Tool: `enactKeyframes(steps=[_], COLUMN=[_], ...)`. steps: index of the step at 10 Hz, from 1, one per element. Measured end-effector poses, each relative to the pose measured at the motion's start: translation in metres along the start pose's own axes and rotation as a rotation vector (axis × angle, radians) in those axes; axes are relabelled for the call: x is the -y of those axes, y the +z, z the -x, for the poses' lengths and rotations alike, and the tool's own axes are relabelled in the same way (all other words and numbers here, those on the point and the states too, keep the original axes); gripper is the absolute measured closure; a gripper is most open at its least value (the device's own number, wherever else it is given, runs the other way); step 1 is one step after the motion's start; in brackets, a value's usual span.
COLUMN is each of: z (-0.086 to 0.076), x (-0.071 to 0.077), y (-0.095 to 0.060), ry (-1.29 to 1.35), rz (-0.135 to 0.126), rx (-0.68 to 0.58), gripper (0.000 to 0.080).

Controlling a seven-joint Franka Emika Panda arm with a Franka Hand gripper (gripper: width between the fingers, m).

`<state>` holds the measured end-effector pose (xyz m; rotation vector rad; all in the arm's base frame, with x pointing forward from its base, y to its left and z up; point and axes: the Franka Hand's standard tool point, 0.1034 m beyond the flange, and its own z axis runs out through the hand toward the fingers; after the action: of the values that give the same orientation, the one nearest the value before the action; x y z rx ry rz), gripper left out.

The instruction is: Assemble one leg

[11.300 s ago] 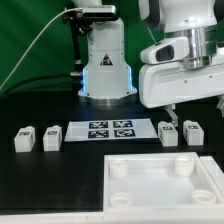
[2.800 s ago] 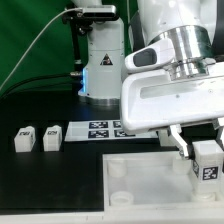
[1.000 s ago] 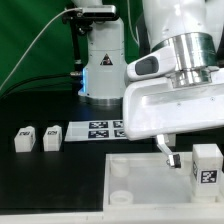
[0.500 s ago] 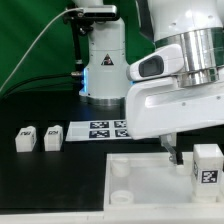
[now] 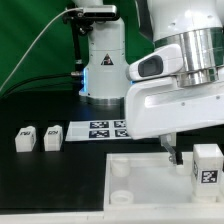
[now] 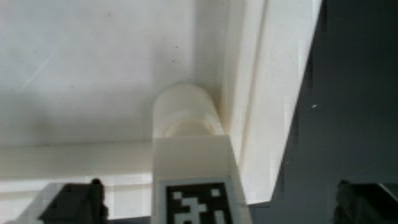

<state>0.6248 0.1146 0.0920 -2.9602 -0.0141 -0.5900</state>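
Observation:
A leg (image 5: 206, 165), a white blocky post with a tag on its face, stands upright at the right side of the white tabletop (image 5: 150, 188), at its near right corner. I cannot tell whether it sits in a socket. My gripper (image 5: 196, 151) is open around it, and one dark finger (image 5: 172, 152) shows clear of the leg on the exterior view's left. In the wrist view the leg (image 6: 196, 150) stands between the two spread fingertips of the gripper (image 6: 222, 203), touching neither. Two more legs (image 5: 23, 139) (image 5: 52, 136) lie at the exterior view's left.
The marker board (image 5: 103, 129) lies between the left legs and my arm. The robot base (image 5: 105, 70) stands behind it. The tabletop has round corner sockets (image 5: 118, 170) and a raised rim (image 6: 249, 100). My arm hides the area to the right of the marker board.
The gripper carried a leg from beside the marker board onto the tabletop's right side and opened. Over the last half second the finger stayed at about the same height; the leg stayed put.

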Motion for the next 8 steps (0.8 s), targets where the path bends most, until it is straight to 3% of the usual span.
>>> enactKeyframes(steps=[3, 4, 5, 8], z=[0.0, 0.022, 0.002, 0.002], x=[0.0, 0.0, -0.002, -0.002], y=[0.0, 0.004, -0.009, -0.011], ry=[0.0, 0.009, 0.022, 0.022], rz=[0.0, -0.013, -0.016, -0.017], rx=[0.0, 0.16, 0.189, 0.212], gripper=[0.0151, 0.0151, 0.0151, 0.0151])
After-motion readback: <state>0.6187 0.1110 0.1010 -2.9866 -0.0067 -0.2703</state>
